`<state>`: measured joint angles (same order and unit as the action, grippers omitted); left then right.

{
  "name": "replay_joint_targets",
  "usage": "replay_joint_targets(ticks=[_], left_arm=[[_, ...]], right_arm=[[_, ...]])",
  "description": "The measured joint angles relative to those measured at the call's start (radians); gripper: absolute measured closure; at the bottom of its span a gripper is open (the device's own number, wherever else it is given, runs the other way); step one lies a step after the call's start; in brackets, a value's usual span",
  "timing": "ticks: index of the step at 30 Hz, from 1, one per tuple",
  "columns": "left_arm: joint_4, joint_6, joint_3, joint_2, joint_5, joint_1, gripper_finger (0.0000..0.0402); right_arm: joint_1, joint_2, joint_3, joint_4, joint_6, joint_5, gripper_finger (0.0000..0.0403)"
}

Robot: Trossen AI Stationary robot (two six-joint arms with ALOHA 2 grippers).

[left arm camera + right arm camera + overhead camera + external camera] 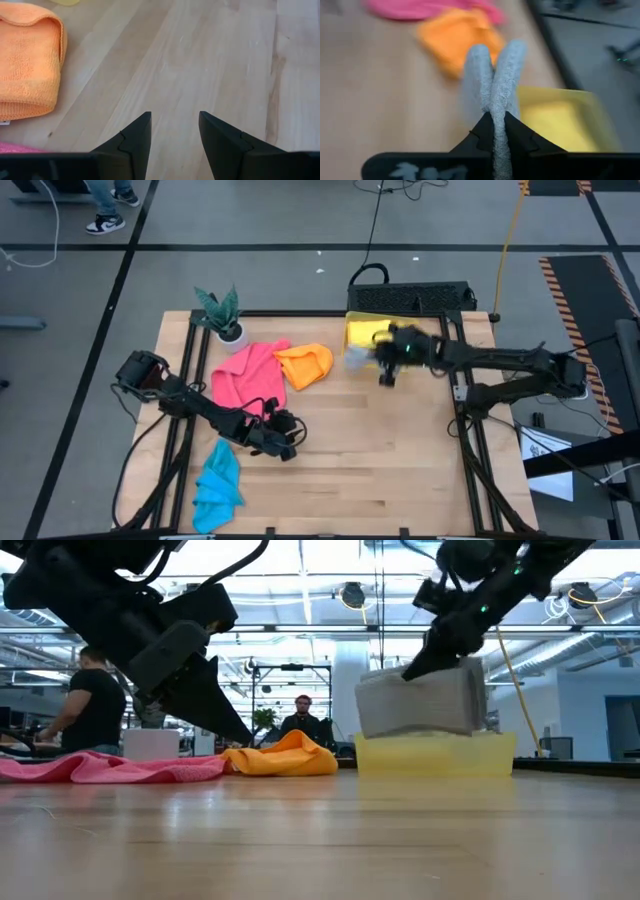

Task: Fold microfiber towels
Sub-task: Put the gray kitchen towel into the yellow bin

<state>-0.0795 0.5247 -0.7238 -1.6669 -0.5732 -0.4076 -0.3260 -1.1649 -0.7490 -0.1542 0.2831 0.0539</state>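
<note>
Five cloths are in play, and the grey towel (420, 700) is the one on the move; the right gripper (494, 131) has its fingers pinched tight on a bunched fold of it, and carries it in the air just above the yellow bin (435, 753) at the far side of the table (400, 460). From where I stand, a yellow towel (366, 332) seems to lie in the bin, though I can't be sure; the pink towel (248, 375) and the orange towel (305, 365) lie rumpled and touching near the small potted plant (224, 315); the blue towel (217, 485) sits crumpled at the near left edge. The left gripper (174, 131) waits low over bare wood beside the pink one, fingers apart and holding nothing. I'd judge this the putting-in step; nothing is folded yet; next the grey cloth wants dropping into the yellow bin, with the left arm not needed.
</note>
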Motion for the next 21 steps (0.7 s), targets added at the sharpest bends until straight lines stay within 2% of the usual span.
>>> replay_joint_targets(ticks=[5, 10, 14, 21], left_arm=[[0.0, -0.003, 0.0, 0.0, 0.0, 0.0, 0.0234], [0.0, -0.006, 0.0, 0.0, 0.0, 0.004, 0.0234], [0.0, -0.006, 0.0, 0.0, 0.0, 0.004, 0.0234], [0.0, -0.006, 0.0, 0.0, 0.0, 0.003, 0.0234]], right_arm=[[-0.179, -0.002, 0.0, 0.122, 0.235, 0.0, 0.0393], [-0.245, -0.083, -0.001, 0.224, 0.437, -0.019, 0.0392], [-0.243, -0.176, -0.002, 0.193, 0.445, -0.134, 0.0389], [-0.214, -0.291, -0.001, 0.15, 0.446, -0.164, 0.0387]])
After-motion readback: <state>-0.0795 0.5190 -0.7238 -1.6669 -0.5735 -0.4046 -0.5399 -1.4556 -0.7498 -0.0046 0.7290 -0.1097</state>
